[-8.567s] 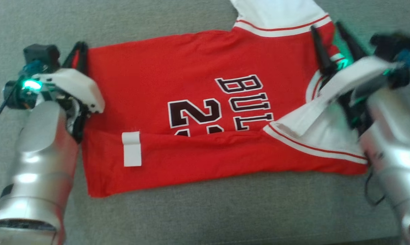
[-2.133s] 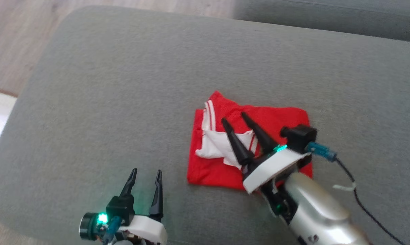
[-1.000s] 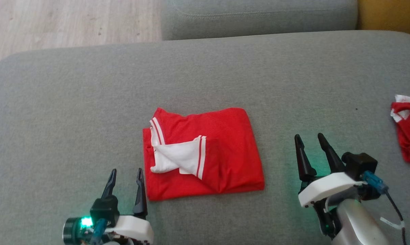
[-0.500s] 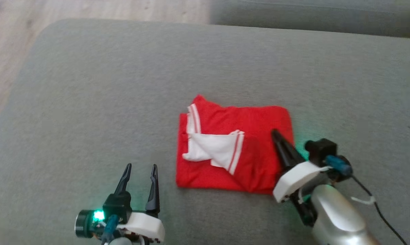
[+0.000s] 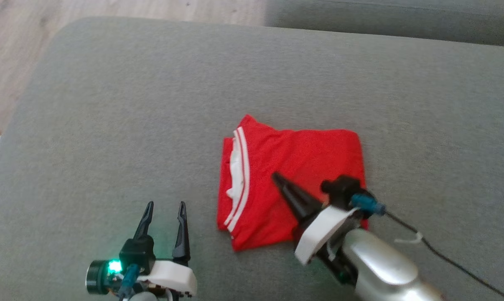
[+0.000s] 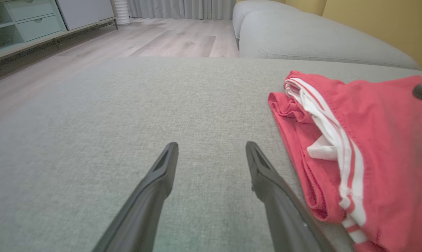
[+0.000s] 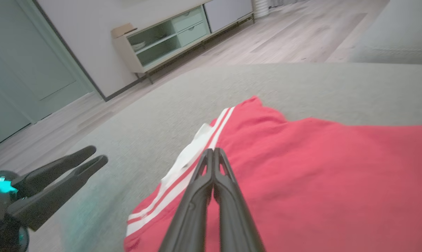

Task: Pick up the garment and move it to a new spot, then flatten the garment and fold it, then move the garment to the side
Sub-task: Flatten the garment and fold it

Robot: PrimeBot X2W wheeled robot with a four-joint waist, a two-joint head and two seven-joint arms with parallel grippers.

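On sofa cushion [image 5: 110, 104]: right pincer [image 5: 276, 177] clenched, empty, over folded red jersey [image 5: 302, 154].
Best to press flat and slide slowly so folds hold; left pincer [image 5: 165, 205] released.

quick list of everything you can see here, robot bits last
garment: one, red with white striped trim, folded, on the sofa seat
sofa seat: one, grey, under the garment
second cushion: one, grey, beyond the seat
floor: pale wood, past the seat's far left edge
cabinet: one, pale, against the far wall
box: one, brown, on the cabinet's end
curtain: grey, across the room
sofa backrest: yellow, beside the grey cushions
left jaws: dark pair, open, over bare seat left of the garment
right jaws: dark pair, shut, tips over the garment
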